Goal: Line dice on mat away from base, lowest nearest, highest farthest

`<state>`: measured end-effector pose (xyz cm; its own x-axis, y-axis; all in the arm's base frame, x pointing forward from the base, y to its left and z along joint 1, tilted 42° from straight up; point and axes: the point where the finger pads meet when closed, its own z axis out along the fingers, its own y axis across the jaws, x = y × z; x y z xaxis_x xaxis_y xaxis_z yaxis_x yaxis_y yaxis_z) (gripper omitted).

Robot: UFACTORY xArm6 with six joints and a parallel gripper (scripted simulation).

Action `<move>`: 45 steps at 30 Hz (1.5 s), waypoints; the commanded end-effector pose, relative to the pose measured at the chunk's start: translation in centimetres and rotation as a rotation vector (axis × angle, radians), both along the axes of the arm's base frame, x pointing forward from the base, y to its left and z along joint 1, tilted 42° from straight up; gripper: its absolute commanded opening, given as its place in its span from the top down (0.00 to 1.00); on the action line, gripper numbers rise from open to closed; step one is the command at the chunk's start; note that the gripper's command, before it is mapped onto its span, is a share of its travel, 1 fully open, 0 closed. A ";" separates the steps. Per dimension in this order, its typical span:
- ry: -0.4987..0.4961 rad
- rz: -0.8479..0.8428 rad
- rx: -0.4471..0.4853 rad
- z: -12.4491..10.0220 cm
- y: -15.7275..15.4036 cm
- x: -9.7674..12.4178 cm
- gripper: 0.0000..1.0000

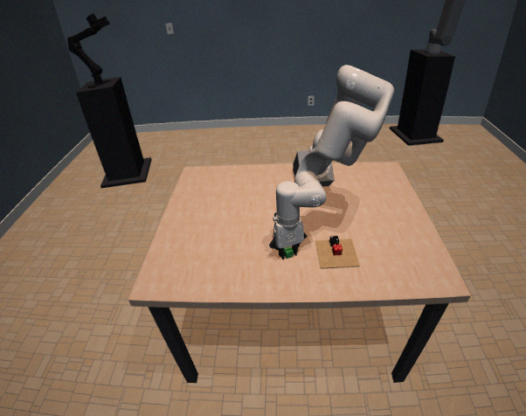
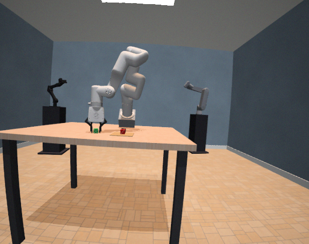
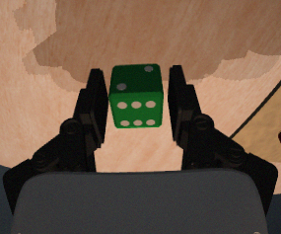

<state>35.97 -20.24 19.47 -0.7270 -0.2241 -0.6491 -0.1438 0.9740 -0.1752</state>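
Three dice — red die [image 1: 337, 249] and black die [image 1: 334, 240] on mat [image 1: 345, 263]; green die [image 3: 136, 97] beside it, between unclenched gripper [image 3: 139, 107] fingers, ungrasped.

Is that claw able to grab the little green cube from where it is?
Probably yes: the jaws of the gripper stand open on either side of the green die, with gaps and nothing between.

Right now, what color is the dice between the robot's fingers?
Green with white dots. The die shows best in the wrist view, between the open gripper.
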 end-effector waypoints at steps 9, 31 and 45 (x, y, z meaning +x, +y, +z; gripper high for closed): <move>-0.002 -0.001 -0.001 0.1 0.0 0.0 0.73; -0.002 -0.001 -0.001 0.1 0.0 0.0 0.73; -0.002 -0.001 -0.001 0.2 0.0 -0.1 0.73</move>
